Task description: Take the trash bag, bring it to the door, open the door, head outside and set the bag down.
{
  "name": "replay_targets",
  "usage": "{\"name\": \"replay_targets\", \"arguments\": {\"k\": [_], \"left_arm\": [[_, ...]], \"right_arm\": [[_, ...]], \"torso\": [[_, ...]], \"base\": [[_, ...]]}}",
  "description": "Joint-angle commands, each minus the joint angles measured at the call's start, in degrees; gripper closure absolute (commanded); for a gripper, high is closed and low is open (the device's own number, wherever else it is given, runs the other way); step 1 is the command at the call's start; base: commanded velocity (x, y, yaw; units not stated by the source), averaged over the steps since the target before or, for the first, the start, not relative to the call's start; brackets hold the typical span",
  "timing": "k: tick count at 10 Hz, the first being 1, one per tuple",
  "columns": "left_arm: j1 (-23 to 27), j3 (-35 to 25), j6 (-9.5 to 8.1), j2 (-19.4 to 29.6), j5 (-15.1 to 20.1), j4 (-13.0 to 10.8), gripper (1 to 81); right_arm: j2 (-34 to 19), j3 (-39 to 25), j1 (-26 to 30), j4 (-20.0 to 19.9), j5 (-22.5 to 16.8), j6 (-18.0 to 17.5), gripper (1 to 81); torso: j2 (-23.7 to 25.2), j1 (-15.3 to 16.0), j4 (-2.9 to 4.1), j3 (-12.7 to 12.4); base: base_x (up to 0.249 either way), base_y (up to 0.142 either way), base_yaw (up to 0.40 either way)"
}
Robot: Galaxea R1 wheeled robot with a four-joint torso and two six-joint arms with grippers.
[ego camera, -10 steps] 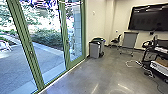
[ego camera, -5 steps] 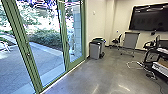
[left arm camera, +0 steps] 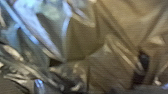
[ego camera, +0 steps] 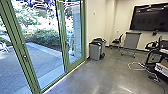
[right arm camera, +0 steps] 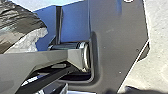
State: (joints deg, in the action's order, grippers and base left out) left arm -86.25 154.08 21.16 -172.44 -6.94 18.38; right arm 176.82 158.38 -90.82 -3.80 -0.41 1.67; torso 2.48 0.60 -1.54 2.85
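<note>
The trash bag, shiny and crumpled with brownish folds, lies right in front of the camera in the left wrist view. Part of the same dark, glossy bag shows in the right wrist view, beside the robot's own base plate. How either gripper stands to the bag cannot be made out. In the head view the green-framed glass door stands to the left, closed, with a small handle on its frame; a paved yard lies beyond the glass.
Two grey bins stand against the wall just past the glass front. Farther back are a chair and a wheeled grey board. At the right, a black desk has a white cable on the floor beside it.
The head view has shifted slightly: the camera has moved, with the near door frame now farther left and the bins a little lower.
</note>
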Motion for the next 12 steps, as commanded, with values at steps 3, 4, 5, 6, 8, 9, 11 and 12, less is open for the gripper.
{"name": "replay_targets", "arguments": {"k": [3,4,5,6,8,9,11,12], "left_arm": [[2.8,-0.1,0.37,-0.2,3.1,-0.9,81.1],[2.8,-0.1,0.37,-0.2,3.0,-1.1,81.1],[2.8,-0.1,0.37,-0.2,3.0,-1.1,81.1],[2.8,-0.1,0.37,-0.3,3.0,-1.1,81.1],[2.8,-0.1,0.37,-0.4,3.1,-1.1,81.1],[2.8,-0.1,0.37,-0.4,3.0,-1.1,81.1],[2.9,-0.1,0.37,-0.4,3.0,-1.1,81.1],[2.9,-0.1,0.37,-0.5,3.0,-1.1,81.1]], "right_arm": [[0.7,-0.5,1.9,0.6,-3.4,0.3,1.0],[0.7,-0.5,1.9,0.6,-3.4,0.3,1.0],[0.7,-0.5,1.9,0.6,-3.2,0.3,1.0],[0.7,-0.5,1.8,0.9,-3.2,0.4,1.0],[1.1,-0.7,1.8,1.9,-3.2,0.3,1.0],[1.0,-0.7,1.6,2.0,-3.1,0.3,1.0],[1.0,-0.7,1.5,2.3,-3.1,0.3,1.0],[1.0,-0.6,1.6,2.3,-3.1,0.3,1.0]], "torso": [[0.0,0.0,0.0,0.0],[0.0,0.0,0.0,0.0],[0.0,0.0,0.0,0.0],[0.0,0.0,0.0,0.0],[0.0,0.0,0.0,0.0],[0.0,0.0,0.0,0.0],[0.0,0.0,0.0,0.0],[0.0,0.0,0.0,0.0]], "base": [[0.16,0.0,0.0],[0.16,0.0,0.0],[0.16,0.0,0.0],[0.16,0.0,0.0],[0.16,0.0,0.0],[0.159,0.0,0.0],[0.16,0.0,0.0],[0.162,0.0,0.0]]}}
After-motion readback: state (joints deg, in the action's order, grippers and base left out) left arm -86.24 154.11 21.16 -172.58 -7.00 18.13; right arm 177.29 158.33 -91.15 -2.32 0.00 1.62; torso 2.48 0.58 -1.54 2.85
